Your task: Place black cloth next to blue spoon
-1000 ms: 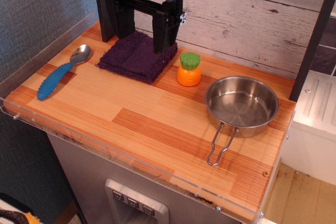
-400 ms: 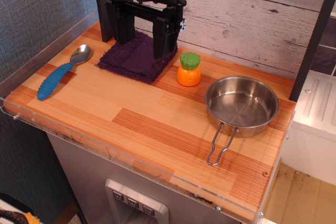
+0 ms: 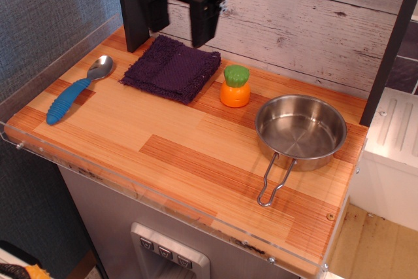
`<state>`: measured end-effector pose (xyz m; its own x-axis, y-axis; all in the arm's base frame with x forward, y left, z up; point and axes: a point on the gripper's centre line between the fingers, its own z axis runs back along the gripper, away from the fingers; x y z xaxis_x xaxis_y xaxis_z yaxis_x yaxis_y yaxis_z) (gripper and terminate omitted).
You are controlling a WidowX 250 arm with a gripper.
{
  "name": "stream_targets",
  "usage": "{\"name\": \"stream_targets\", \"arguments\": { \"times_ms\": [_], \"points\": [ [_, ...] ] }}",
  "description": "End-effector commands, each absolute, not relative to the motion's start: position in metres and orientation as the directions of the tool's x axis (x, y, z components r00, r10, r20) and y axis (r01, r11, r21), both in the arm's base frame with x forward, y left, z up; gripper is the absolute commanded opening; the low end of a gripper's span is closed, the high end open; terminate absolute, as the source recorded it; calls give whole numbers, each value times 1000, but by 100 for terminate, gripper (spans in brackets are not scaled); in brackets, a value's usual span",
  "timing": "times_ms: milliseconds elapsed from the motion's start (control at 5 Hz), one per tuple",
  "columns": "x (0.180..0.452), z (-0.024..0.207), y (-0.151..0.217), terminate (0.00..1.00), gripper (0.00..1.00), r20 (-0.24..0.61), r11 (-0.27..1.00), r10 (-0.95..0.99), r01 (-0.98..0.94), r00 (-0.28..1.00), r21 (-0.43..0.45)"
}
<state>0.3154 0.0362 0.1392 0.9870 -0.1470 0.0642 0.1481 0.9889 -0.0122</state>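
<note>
The black cloth, a folded dark purple knitted square, lies flat at the back left of the wooden table. The blue spoon lies just to its left, blue ribbed handle toward the front, silver bowl toward the back. A small gap of wood separates cloth and spoon. My gripper hangs open and empty above the cloth's back edge, its two black fingers apart and clear of the cloth.
An orange toy carrot with a green top stands right of the cloth. A steel pan with a wire handle sits at the right. A clear plastic rim borders the table's left and front. A plank wall stands behind.
The gripper has moved a little toward the back, still hanging clear above the cloth. The cloth stays flat where it was.
</note>
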Motion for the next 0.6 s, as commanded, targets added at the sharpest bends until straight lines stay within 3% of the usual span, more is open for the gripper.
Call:
{"name": "stream_targets", "arguments": {
  "times_ms": [0, 400],
  "points": [
    [351, 131, 55, 0, 100, 80, 989, -137, 132, 987, 71],
    [366, 95, 85, 0, 100, 55, 994, -86, 82, 995, 71]
  ]
}}
